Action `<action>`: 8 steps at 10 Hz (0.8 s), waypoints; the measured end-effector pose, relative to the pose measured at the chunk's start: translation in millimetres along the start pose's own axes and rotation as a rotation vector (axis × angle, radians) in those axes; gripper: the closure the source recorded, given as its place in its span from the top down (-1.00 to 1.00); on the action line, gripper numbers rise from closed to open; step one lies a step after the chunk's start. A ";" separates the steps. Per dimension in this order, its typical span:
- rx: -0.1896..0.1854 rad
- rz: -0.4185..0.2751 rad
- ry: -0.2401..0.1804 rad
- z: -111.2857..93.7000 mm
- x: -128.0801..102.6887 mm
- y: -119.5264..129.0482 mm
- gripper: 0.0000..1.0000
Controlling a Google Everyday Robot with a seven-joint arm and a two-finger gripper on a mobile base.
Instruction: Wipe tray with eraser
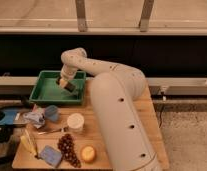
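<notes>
While the thick white arm rises from the lower right of the frame, it bends at upper centre and angles down-left into the green tray (47,89) on the counter (147,117). Its claw (66,83) grips the eraser (70,86) in the tray's right half.

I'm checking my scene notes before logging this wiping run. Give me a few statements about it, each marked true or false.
1. The gripper is down inside the green tray. True.
2. The eraser lies on the wooden table beside the grapes. False: it is held at the gripper's tip, inside the tray.
3. The tray sits at the back left of the table. True.
4. The grapes are in the tray. False: they lie on the table near its front edge, right of the blue pad.
5. A blue cup stands on the table in front of the tray. True.
</notes>
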 end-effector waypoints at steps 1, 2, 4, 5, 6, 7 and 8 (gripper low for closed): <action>0.016 0.021 0.001 -1.9 3.5 -15.9 -1.00; 0.027 0.037 0.002 0.4 4.0 -31.3 -1.00; 0.017 0.029 0.002 14.0 -8.0 -44.2 -1.00; -0.003 0.011 -0.005 26.8 -22.4 -43.0 -1.00; -0.018 -0.004 -0.017 33.8 -33.7 -38.7 -1.00; -0.044 -0.036 -0.035 41.9 -46.3 -27.0 -1.00; -0.059 -0.059 -0.046 43.4 -51.7 -16.8 -1.00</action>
